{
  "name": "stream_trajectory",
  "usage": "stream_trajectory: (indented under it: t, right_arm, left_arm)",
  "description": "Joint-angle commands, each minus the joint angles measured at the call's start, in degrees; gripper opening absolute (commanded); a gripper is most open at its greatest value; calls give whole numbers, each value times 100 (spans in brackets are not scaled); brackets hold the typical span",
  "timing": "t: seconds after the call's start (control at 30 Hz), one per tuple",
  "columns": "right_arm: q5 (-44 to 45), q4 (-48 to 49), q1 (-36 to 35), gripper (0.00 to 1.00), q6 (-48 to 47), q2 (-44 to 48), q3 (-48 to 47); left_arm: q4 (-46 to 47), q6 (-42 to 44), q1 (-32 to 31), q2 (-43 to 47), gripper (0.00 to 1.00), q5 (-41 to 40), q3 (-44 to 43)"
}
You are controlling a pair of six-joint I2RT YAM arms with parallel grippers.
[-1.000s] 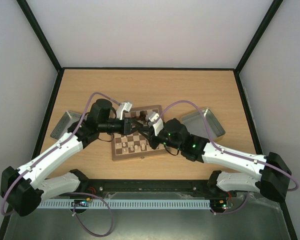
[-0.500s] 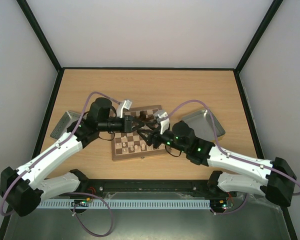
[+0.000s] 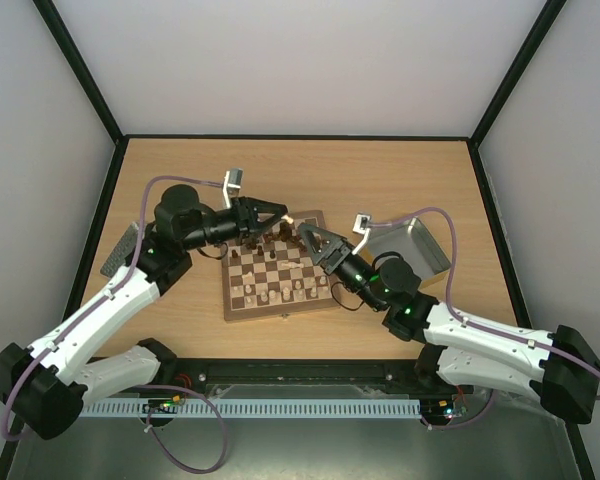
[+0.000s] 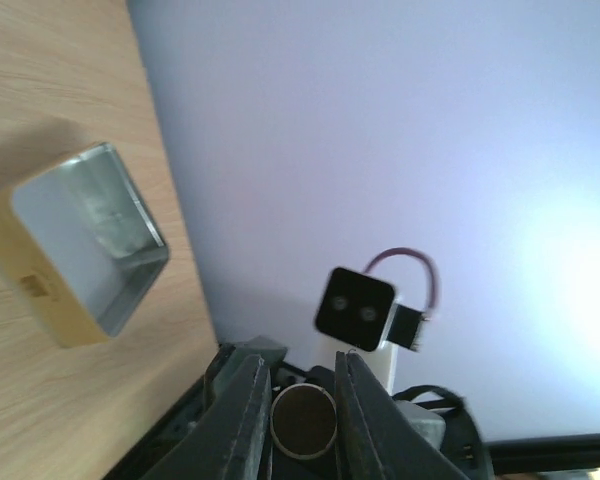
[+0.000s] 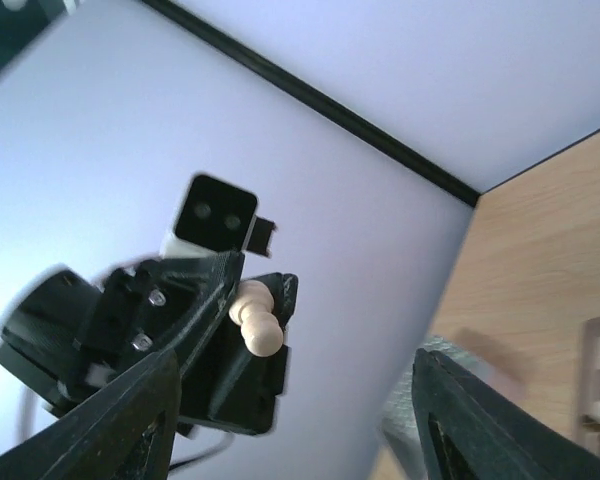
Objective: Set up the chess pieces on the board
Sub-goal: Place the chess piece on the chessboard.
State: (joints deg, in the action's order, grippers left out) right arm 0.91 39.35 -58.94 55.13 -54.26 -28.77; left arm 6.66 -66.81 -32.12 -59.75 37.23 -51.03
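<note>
The left end effector was pressed together on a small cream piece. The right wrist view showed the piece pinched by its lower part, its rounded head jutting out sideways past the fingertips. In the left wrist view a round disc sat between the two fingers. It was probably the same piece's base seen end-on. This end effector hung in the air over the far edge of the board, tilted up away from the tabletop.

The right end effector was spread wide and held nothing. It faced the left one from just beside it, above the board's far right part.

A row of chess pieces already stood along the board's near side, with other squares bare. A metal tray lay to the right of the board.

The step in hand appeared to be passing the held piece to the right end effector. To do it well, the left wrist should hold still, with the piece's head held out to the right end effector. The piece should stay in the air, and the left fingers should part only once the right ones hold it. The right arm had best move in and close on the piece without the two colliding.
</note>
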Motion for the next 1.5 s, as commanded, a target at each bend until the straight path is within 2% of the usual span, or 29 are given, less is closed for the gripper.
stream_trajectory:
  t: [0.0, 0.2, 0.33, 0.67, 0.73, 0.87, 1.17, 1.3, 1.47]
  right_arm:
    - [301, 651, -8, 58, 975, 10, -230]
    - [-194, 694, 12, 36, 1096, -350, -649]
    - [-546, 812, 35, 33, 1206, -641, -878]
    - [-465, 782, 67, 12, 1307, -756, -933]
    - [-401, 727, 68, 12, 1295, -724, -905]
    - [-258, 714, 75, 23, 1315, -628, -797]
    - [-160, 679, 75, 18, 1367, -553, -732]
    - [-52, 645, 75, 27, 1435, -507, -660]
    - [-51, 623, 75, 18, 1456, -504, -651]
  left_arm:
    - [1067, -1043, 41, 75, 16, 170, 174]
    - [1261, -1203, 49, 49, 16, 222, 215]
    - [1330, -1258, 50, 34, 17, 281, 233]
    - [1446, -1362, 57, 59, 17, 323, 386]
    - [1436, -1355, 65, 73, 17, 320, 404]
    - [1420, -1356, 82, 82, 17, 304, 425]
    - [1385, -1331, 109, 95, 17, 267, 463]
    - [1374, -1331, 111, 133, 17, 243, 483]
    - [1356, -1326, 118, 148, 17, 241, 501]
